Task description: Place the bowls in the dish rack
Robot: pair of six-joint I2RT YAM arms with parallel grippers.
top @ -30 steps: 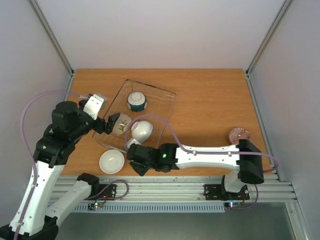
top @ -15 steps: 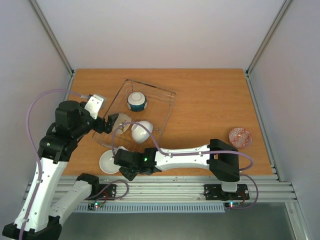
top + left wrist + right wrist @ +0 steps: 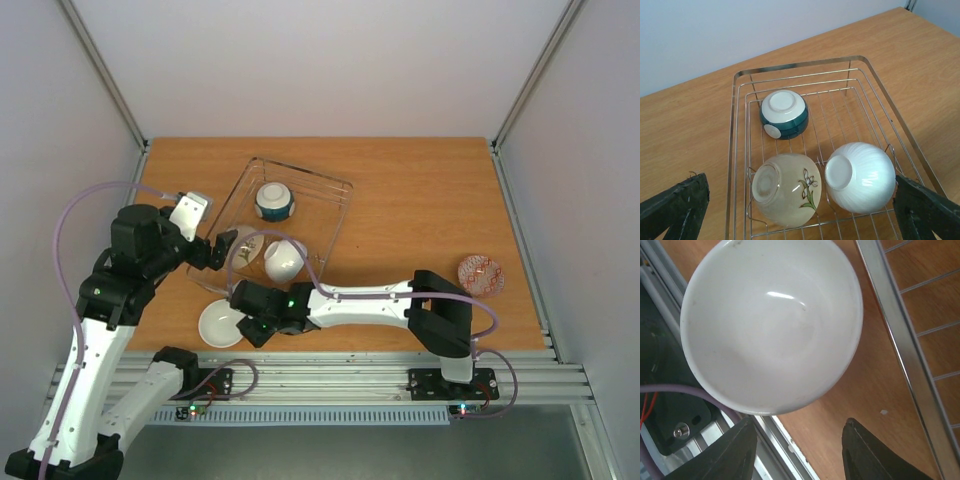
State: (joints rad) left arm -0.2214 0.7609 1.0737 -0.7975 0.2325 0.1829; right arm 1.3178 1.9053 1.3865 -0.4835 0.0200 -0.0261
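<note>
The dish rack (image 3: 305,172) sits left of centre and holds three bowls on their sides: a teal-banded one (image 3: 274,201), a sprig-motif one (image 3: 243,250) and a white ribbed one (image 3: 285,259). The left wrist view shows the teal-banded bowl (image 3: 784,113), the sprig bowl (image 3: 786,195) and the white ribbed bowl (image 3: 860,177) inside the rack (image 3: 800,64). My left gripper (image 3: 213,250) (image 3: 800,212) is open and empty at the rack's near-left side. A plain white bowl (image 3: 222,323) (image 3: 772,325) stands upright on the table in front of the rack. My right gripper (image 3: 252,322) (image 3: 802,452) is open just beside it.
An orange-patterned bowl (image 3: 480,275) stands alone at the table's right edge. The rack's rim (image 3: 900,340) runs close to the right of the white bowl. The aluminium rail (image 3: 765,440) at the table's front edge lies just in front of the right gripper.
My right gripper has swung left from the rack's near side to the white bowl on the table. My left gripper has stayed by the sprig bowl.
</note>
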